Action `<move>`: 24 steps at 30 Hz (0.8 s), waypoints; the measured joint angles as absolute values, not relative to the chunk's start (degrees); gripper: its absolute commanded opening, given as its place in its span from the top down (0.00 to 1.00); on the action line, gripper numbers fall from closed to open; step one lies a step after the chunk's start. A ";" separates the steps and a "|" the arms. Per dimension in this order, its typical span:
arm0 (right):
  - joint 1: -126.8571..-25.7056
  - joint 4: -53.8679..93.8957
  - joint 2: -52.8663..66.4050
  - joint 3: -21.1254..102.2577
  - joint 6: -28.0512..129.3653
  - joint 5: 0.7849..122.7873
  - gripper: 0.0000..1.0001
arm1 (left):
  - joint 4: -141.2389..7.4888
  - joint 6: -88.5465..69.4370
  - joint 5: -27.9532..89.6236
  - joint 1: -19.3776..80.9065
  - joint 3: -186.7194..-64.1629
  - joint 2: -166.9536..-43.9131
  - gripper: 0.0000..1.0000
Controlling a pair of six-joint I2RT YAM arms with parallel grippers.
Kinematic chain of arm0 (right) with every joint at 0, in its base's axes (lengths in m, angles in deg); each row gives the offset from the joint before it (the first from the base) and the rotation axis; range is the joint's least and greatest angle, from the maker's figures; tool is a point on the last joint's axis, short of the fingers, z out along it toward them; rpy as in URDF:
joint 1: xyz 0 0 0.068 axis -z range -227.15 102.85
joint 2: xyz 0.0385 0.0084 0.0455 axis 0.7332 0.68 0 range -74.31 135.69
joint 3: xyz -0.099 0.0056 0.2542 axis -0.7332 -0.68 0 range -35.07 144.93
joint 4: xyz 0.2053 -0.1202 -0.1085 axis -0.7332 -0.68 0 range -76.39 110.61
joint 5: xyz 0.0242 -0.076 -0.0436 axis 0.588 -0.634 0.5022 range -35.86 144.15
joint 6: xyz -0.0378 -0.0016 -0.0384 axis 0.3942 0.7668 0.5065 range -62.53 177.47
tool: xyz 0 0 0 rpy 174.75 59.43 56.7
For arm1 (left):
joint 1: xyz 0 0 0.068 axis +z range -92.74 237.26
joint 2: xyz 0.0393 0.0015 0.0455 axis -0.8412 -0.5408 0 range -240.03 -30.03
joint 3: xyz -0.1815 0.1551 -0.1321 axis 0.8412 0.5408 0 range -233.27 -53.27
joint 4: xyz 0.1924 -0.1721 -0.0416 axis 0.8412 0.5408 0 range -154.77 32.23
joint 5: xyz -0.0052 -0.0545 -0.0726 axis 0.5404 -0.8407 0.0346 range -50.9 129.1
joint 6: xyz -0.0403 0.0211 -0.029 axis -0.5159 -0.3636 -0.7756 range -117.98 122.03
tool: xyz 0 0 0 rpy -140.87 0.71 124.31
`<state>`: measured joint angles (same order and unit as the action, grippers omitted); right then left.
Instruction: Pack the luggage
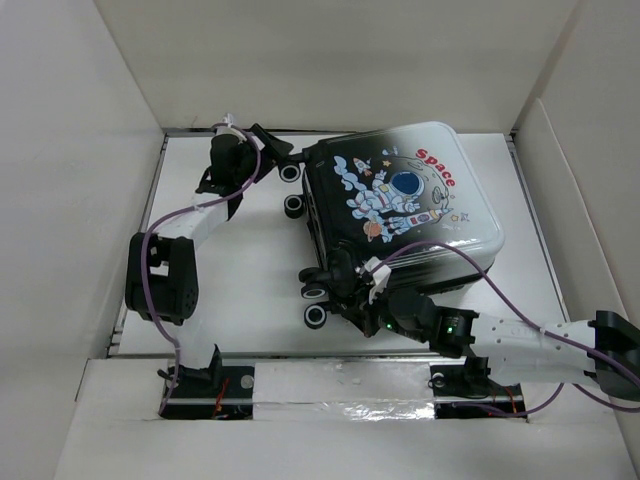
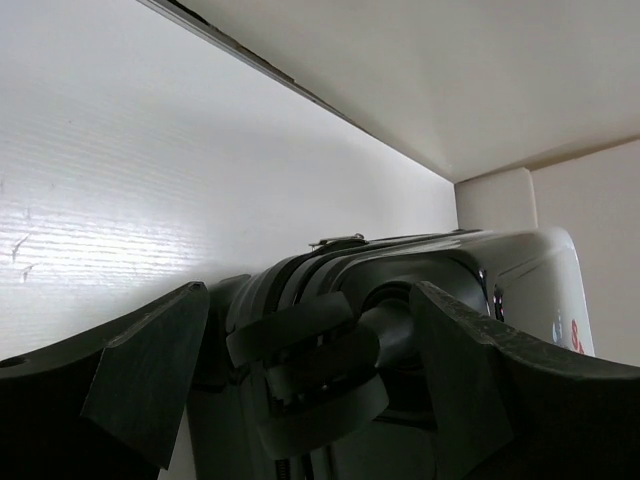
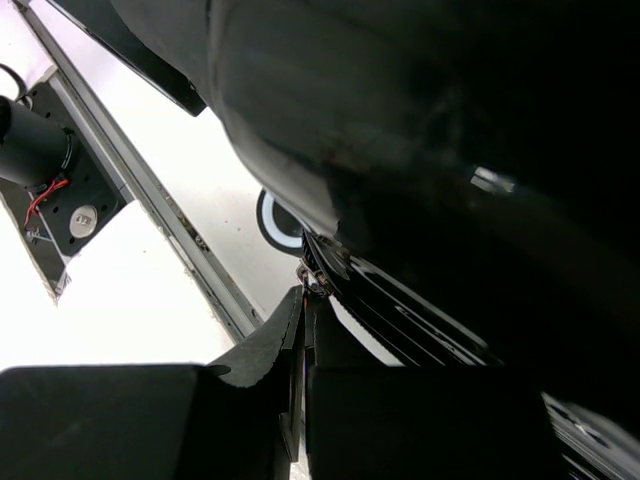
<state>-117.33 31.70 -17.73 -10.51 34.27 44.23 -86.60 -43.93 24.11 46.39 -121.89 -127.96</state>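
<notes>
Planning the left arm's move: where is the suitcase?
Top view: the suitcase lies print-up right of centre, wheels facing left, between the left tool at its far-left corner and the right tool at its near edge.

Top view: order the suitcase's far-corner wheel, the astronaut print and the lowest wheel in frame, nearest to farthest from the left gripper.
From the left gripper:
1. Far-corner wheel, right beside it.
2. Astronaut print, mid-lid, further right.
3. Lowest wheel, at the near corner.
</notes>
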 measured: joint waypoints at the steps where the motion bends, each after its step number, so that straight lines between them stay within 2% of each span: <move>1: -117.33 31.70 -17.73 -10.51 34.27 44.21 1.00 | -86.88 -43.99 23.61 46.43 -121.96 -128.35 0.20; 8: -117.37 31.72 -17.67 -10.51 34.27 44.12 1.00 | -91.95 -48.32 19.52 46.50 -122.57 -133.79 0.22; 11: -117.37 31.70 -17.65 -10.51 34.27 44.10 1.00 | -94.22 -50.42 18.02 46.65 -122.57 -134.93 0.27; 12: -117.37 31.72 -17.65 -10.51 34.29 44.10 1.00 | -95.23 -51.03 17.40 46.63 -122.57 -135.32 0.32; 14: -117.37 31.70 -17.65 -10.51 34.27 44.08 1.00 | -97.70 -52.28 16.05 46.61 -122.57 -136.13 0.34; 16: -117.39 31.70 -17.65 -10.51 34.27 44.06 1.00 | -99.58 -53.04 15.33 46.67 -122.35 -136.81 0.34; 18: -117.39 31.70 -17.65 -10.49 34.27 44.06 1.00 | -101.13 -54.55 14.65 46.78 -122.13 -137.40 0.27; 20: -117.39 31.70 -17.65 -10.51 34.27 44.01 1.00 | -103.73 -56.15 13.99 46.76 -121.30 -137.88 0.26; 23: -117.41 31.70 -17.65 -10.49 34.23 43.88 1.00 | -108.47 -59.16 13.69 46.81 -118.94 -138.10 0.35; 24: -117.46 31.68 -17.65 -10.51 34.18 43.82 1.00 | -109.96 -60.10 13.64 46.78 -118.20 -138.14 0.50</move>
